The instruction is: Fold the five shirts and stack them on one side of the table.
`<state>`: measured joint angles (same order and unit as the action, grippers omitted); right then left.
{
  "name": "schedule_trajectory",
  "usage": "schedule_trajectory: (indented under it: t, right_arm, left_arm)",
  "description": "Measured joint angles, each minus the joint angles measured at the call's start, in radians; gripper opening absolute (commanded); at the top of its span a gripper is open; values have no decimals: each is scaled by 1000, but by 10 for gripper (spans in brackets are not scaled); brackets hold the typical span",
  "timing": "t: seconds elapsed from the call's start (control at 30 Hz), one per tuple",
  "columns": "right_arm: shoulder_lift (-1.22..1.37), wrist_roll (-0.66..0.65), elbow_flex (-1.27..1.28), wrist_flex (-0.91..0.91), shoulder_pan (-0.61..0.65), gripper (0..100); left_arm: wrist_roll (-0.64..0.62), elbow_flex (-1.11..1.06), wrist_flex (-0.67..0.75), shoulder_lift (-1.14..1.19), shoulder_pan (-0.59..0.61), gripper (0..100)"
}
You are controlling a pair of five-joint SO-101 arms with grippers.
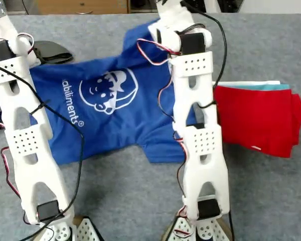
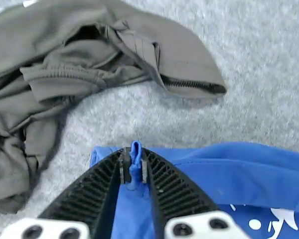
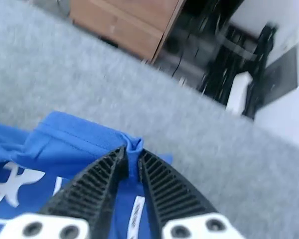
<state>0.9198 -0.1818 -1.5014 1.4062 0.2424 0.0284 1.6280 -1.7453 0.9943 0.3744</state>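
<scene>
**Blue shirt** [image 1: 115,115]: lies spread across the middle of the table [image 1: 125,201], white print facing up. One sleeve points toward the arm bases and the other toward the far edge. Most of it lies flat. In the left wrist view [image 2: 239,169] and the right wrist view [image 3: 65,144], a small ridge of its edge is lifted between black fingers.

**Left gripper** [image 2: 133,167]: fingers pressed together on a narrow fold at a corner of the blue shirt. The fold stands upright between the ribbed pads. The left arm [image 1: 25,140] runs along that end of the shirt.

**Right gripper** [image 3: 131,157]: fingers closed, pinching a fold at the shirt's far edge, with grey table surface just beyond it. The right arm [image 1: 200,130] lies across the shirt's other end.

**Grey garment** [image 2: 65,74]: crumpled and unfolded, with a zip showing. It lies on the table just beyond the blue shirt's corner, apart from it. In the high view [image 1: 52,51] it sits at the far left.

**Red shirt** [image 1: 258,118]: folded, at the right side of the table, just beside the right arm. It tops a stack, with white and teal edges [image 1: 256,84] showing beneath its far side.

**Cabinet** [image 3: 124,22]: wooden, beyond the table's far edge.
</scene>
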Motion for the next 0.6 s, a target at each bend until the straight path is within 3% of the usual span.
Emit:
schedule_trajectory:
  t: [0.33,0.6]
  right_arm:
    - [0,54,-127,275,-8,2]
    - [-35,38,-127,365,-61,2]
  left_arm:
    - [0,-49,-3,-8,-6,18]
    - [0,-540,-5,-342,-57,19]
